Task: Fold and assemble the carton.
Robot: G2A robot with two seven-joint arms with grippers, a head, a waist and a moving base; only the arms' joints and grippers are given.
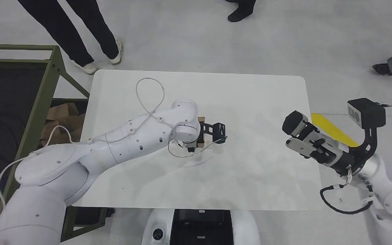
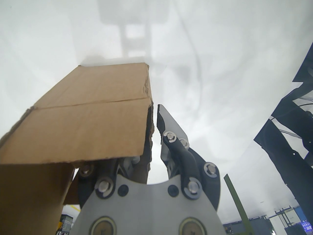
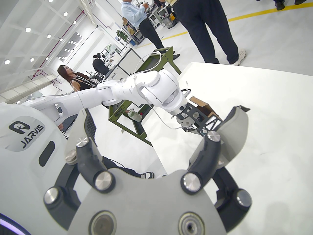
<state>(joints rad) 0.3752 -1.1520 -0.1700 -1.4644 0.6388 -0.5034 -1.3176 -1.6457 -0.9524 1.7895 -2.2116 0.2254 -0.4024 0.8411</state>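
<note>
We see the left gripper (image 1: pixel 218 131) near the middle of the white rectangular table (image 1: pixel 257 177), with the small brown cardboard carton (image 1: pixel 200 120) tucked mostly under its wrist. In the left wrist view, the carton (image 2: pixel 93 113) is a folded piece with a crease across its broad face. One upright wall edge stands between the fingers of the left gripper (image 2: pixel 154 116). The visible finger (image 2: pixel 170 125) is drawn in almost against that edge, and the other finger is hidden behind the cardboard, but a gap remains and the grip is not pinched on the carton wall. From the right wrist view, the carton (image 3: pixel 201 103) sits low on the table (image 3: pixel 269 123), just behind the left gripper (image 3: pixel 210 122).

The right gripper (image 1: pixel 294 135) hovers at the table's right edge, well apart from the carton. Its fingers are spread wide with nothing between them, which the right wrist view (image 3: pixel 161 116) confirms.

Beside the table's left edge stands an olive-green metal frame (image 1: pixel 58 67), with loose brown cardboard pieces (image 1: pixel 59 118) lying within it.
</note>
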